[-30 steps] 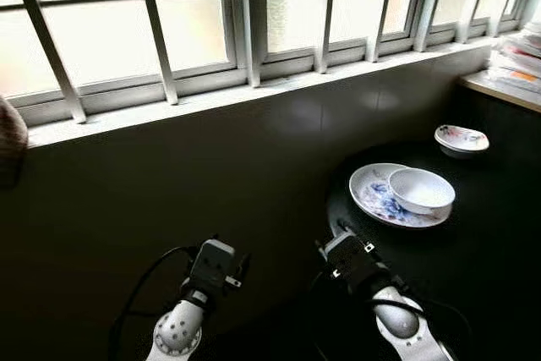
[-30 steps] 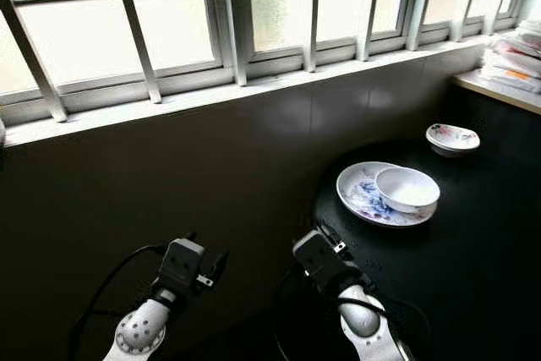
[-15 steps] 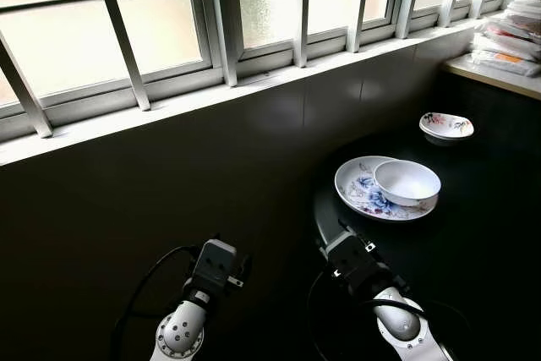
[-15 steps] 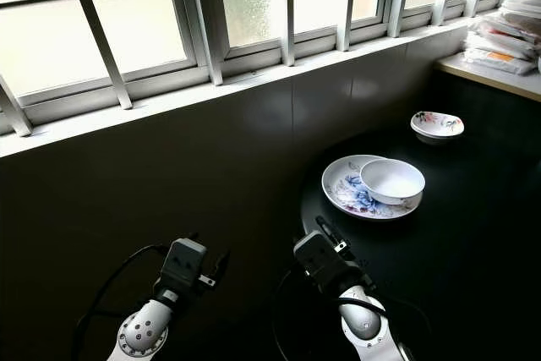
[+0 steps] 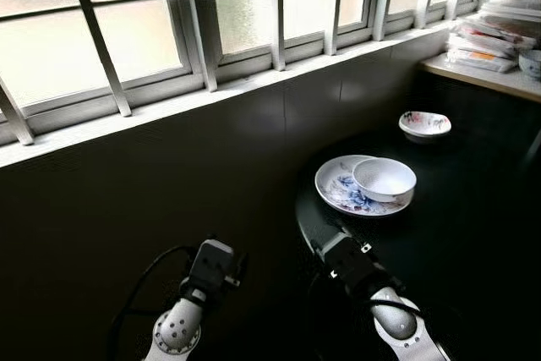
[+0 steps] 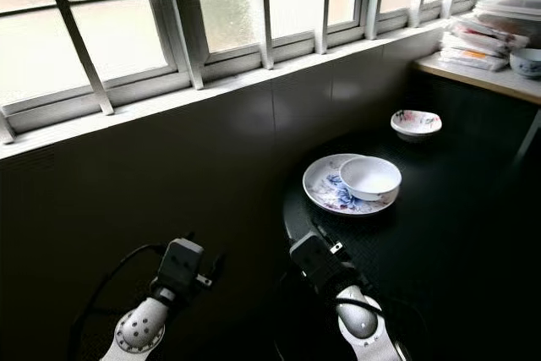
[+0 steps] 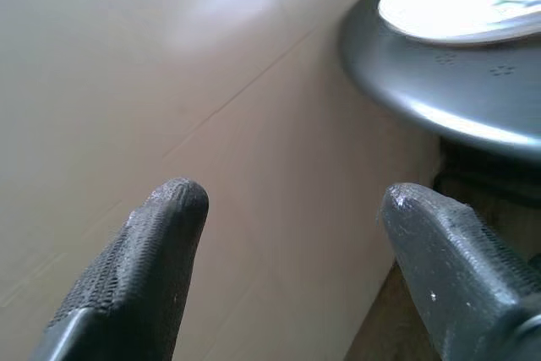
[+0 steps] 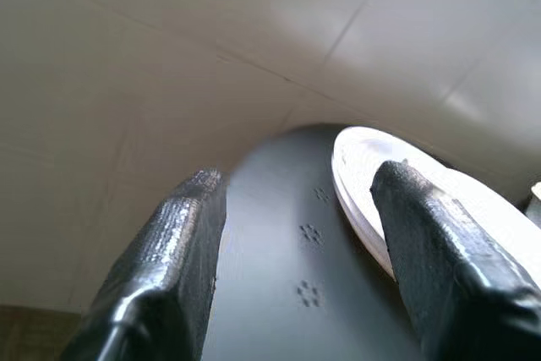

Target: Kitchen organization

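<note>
Camera swung right, glossy round plate (image 5: 347, 195) under smooth white bowl (image 5: 384, 178)

white bowl (image 5: 385, 179) on floral plate (image 5: 338, 191)

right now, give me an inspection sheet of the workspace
surface: round black table, dark top, under the window wall
job's things: flowered plate with a white bowl sitting on it; small patterned bowl apart, farther back on the table
clutter: stacked packets and another bowl on the counter at far right
grippers: left gripper open, holding nothing, facing the wall beside the table; right gripper open, holding nothing, at the table edge, pointing at the plate
cables: black cable looping off the left arm
surroundings: frosted barred window, pale sill, dark wall below
</note>
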Controlling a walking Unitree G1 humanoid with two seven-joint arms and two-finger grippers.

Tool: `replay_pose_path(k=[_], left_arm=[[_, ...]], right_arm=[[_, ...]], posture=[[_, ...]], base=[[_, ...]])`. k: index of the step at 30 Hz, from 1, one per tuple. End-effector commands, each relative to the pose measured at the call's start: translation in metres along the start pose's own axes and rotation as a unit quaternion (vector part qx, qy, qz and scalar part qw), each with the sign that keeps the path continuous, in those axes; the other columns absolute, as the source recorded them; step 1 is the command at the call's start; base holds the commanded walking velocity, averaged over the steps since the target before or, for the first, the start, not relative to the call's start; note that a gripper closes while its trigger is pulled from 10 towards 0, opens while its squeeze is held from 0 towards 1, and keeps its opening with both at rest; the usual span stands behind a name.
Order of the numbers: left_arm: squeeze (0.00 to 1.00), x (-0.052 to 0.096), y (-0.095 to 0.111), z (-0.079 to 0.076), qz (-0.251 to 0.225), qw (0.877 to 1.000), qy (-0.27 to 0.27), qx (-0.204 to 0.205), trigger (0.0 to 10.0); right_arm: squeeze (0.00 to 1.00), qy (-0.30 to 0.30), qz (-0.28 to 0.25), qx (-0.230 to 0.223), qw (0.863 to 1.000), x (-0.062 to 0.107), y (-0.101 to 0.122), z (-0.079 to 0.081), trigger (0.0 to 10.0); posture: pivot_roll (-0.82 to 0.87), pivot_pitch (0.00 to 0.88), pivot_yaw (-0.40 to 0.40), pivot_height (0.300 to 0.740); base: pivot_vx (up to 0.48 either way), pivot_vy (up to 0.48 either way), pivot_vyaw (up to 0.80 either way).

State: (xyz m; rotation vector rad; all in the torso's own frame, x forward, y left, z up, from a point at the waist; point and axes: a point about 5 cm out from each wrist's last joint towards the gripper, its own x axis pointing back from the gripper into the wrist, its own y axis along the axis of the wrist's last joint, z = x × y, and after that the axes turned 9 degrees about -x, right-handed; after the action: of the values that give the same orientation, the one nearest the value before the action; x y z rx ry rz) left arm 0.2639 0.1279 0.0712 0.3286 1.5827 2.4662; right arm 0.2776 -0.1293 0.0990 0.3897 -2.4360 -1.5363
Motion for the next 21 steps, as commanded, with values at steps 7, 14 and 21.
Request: replay_pose_path(k=[7, 14, 21], left_arm=[[0.0, 0.0015, -0.0011, 0.0047, 0.0, 1.0, 0.003, 0.001, 10.0], [0.0, 0.0002, -0.0005, 0.005, 0.002, 1.0, 0.008, 0.002, 10.0], [0.0, -0.001, 0.0001, 0.004, 0.001, 1.0, 0.008, 0.003, 10.0]], right_arm=[[0.0, 0.0, -0.004, -0.005, 1.0, -0.0022, 0.0034, 0.001, 10.0], [0.0, 0.0, -0.004, -0.003, 1.0, -0.0039, 0.0033, -0.0011, 10.0], [0.0, -0.008, 0.002, -0.013, 1.0, -0.0038, 0.002, -0.0042, 10.0]], posture=[[-0.04, 0.0, 0.035, 0.74], [-0.04, 0.0, 0.03, 0.74], [-0.05, 0.0, 0.029, 0.74]], base=[[0.0, 0.0, 0.0], [0.0, 0.0, 0.0], [0.0, 0.0, 0.0]])
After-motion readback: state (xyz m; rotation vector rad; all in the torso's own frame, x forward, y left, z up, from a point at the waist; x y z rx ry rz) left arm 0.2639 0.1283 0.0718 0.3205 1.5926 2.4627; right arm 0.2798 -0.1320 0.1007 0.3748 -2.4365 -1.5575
